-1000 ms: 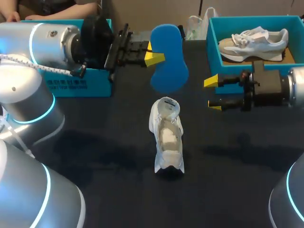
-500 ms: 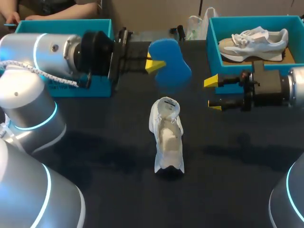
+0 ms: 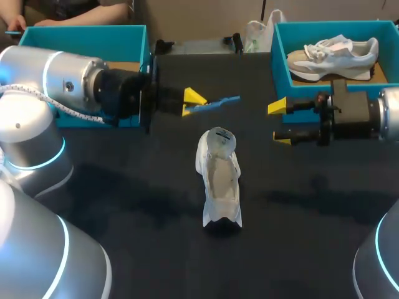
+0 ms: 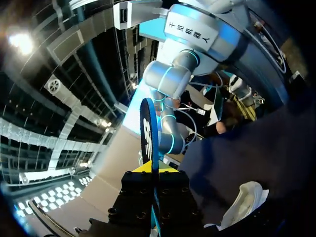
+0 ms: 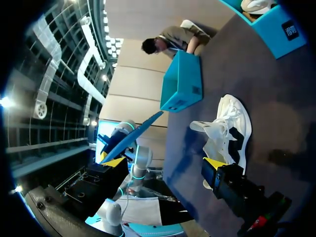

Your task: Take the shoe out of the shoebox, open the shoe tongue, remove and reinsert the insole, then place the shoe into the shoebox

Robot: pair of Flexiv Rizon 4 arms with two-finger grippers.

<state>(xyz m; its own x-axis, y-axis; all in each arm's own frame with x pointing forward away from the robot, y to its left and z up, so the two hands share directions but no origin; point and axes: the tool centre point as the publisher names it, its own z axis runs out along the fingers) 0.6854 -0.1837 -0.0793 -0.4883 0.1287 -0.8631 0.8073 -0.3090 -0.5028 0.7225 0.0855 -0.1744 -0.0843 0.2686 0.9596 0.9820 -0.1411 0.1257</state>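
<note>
Now pinching the thin blue insole (image 3: 219, 101) edge-on in the left gripper (image 3: 191, 103), above the desk's far middle, just beyond the white shoe (image 3: 219, 177) standing mid-desk. Holding the right gripper (image 3: 279, 123) spread, empty. Probably light, floppy foam: best gripped near the heel, fed toe-first.

shoe (image 3: 219, 180) white, on its sole, mid-table | insole (image 3: 219, 102) blue, edge-on, clamped in left hand (image 3: 191, 103)

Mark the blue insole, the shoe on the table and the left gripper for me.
blue insole (image 3: 221, 101): head view, on its thin edge ahead of the fingertips.
shoe (image 3: 219, 179): head view, on the table, on its open inside.
left gripper (image 3: 191, 103): head view, midway between its yellow tips.
</note>
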